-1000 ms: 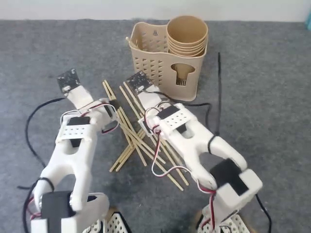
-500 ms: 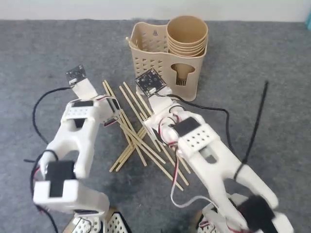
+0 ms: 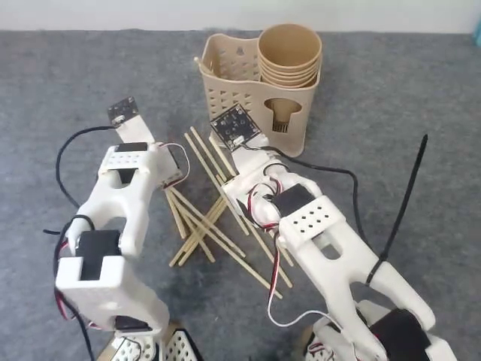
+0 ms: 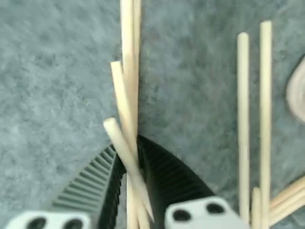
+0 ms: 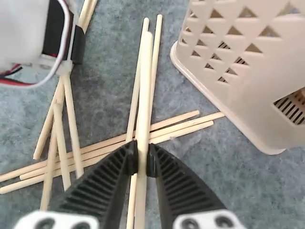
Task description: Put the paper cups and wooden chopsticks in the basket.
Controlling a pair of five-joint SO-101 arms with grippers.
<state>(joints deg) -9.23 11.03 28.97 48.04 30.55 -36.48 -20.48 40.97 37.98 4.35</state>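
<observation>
Chopsticks (image 3: 199, 233) lay crisscrossed on the grey mat (image 3: 60, 90) between the two arms, just in front of the basket (image 3: 229, 83). Paper cups (image 3: 289, 49) (nested in one stack) stood upright at the basket's right end. The left gripper (image 4: 127, 160) had its jaws pinched on a small bundle of sticks (image 4: 128, 47), which ran out ahead of it over the mat. The right gripper (image 5: 142, 160) was clamped on a single chopstick (image 5: 144, 86), whose far end pointed past the basket's corner, with loose ones fanned out beneath it.
</observation>
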